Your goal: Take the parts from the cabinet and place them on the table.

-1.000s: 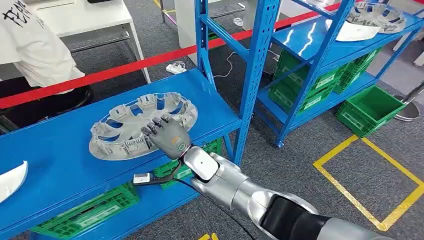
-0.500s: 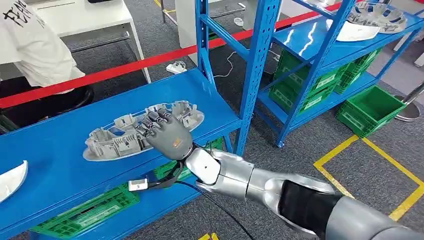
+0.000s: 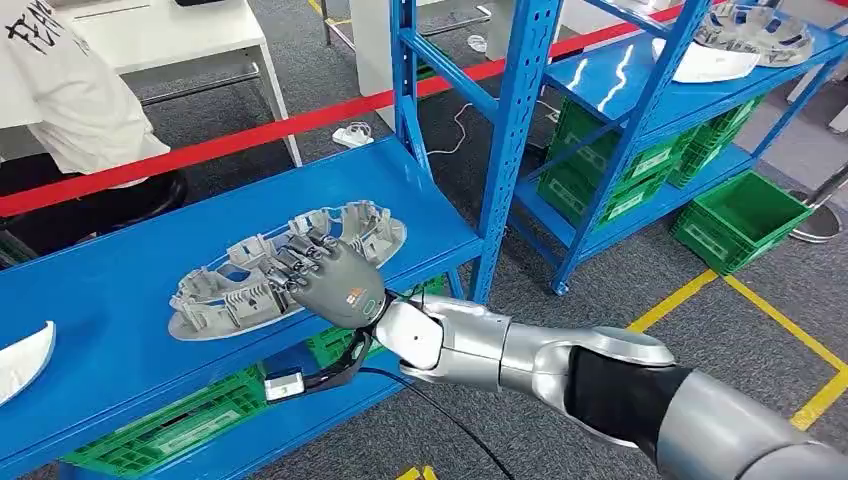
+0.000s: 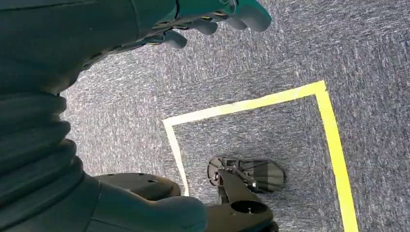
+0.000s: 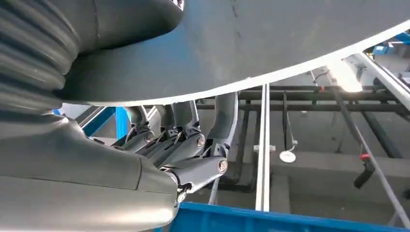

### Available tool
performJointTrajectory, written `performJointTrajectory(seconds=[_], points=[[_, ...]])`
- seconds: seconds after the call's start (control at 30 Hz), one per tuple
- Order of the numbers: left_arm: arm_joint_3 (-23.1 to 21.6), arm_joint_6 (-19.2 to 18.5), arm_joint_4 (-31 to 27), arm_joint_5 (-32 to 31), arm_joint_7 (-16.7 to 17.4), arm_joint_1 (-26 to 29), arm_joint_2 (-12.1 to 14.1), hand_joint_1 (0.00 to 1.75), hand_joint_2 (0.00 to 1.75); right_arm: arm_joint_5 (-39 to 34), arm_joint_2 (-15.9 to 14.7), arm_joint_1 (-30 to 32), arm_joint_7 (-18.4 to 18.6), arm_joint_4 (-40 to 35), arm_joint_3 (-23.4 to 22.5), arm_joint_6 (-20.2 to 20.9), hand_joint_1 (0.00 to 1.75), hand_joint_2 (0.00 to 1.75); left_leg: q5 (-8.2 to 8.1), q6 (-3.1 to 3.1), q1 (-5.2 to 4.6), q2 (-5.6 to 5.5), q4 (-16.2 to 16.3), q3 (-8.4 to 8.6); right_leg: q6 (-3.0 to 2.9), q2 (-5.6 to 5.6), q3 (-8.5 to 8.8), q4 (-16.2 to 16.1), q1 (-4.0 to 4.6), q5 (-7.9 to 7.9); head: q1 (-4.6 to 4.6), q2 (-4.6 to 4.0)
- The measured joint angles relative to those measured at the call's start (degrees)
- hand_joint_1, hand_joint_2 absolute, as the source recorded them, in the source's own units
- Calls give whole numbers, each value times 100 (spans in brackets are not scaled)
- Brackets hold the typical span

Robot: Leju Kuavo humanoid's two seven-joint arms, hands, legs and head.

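Note:
A round grey slotted wheel-cover part (image 3: 240,285) lies on the blue cabinet shelf (image 3: 120,330), with its near rim raised off the shelf. My right hand (image 3: 335,275) grips that near rim from the front, fingers curled over the edge. In the right wrist view the part's smooth underside (image 5: 290,43) spans the picture, and my fingers (image 5: 188,145) wrap around its rim. My left hand (image 4: 212,19) hangs over the grey carpet and holds nothing.
A white part (image 3: 22,360) sits at the shelf's left end, with green crates (image 3: 170,425) below. A blue upright post (image 3: 510,140) stands just right of the part. A second rack (image 3: 640,80) holds another grey part (image 3: 750,30). A person in white (image 3: 70,90) sits behind the red tape.
The part lay flat on the shelf a second ago. My right hand has closed on its near rim and tipped it up, and my forearm has swung more level and further right.

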Motion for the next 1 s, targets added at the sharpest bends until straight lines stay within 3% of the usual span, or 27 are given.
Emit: performJointTrajectory(seconds=[0.23,0.47,0.77,0.87,1.0], points=[[0,-15,0,-17,-26,-3,0,0,175,-4,-9,58,-334,76,-54,-90,175,175,0,0,0,0,0,0,0,0,0,0,0,0,0,0],[0,-17,0,-37,-26,-3,9,0,175,-4,26,297,-643,291,-481,-335,175,175,0,0,0,-1,0,1,0,-1,2,0,0,0,2,0],[0,4,0,-24,-26,18,61,0,175,-7,457,1109,-1615,717,-1743,-647,175,175,0,0,0,-4,-5,0,0,-3,2,0,1,-1,0,0],[0,20,0,22,-46,39,79,0,175,-7,562,1255,-1572,917,-2037,-704,175,175,0,0,0,-3,-6,0,0,-3,2,0,1,-1,0,0],[0,20,-2,33,-59,69,103,0,175,2,603,1239,-1224,1172,-2048,-794,175,175,0,0,0,-3,-6,1,0,-2,3,0,1,0,0,0]])
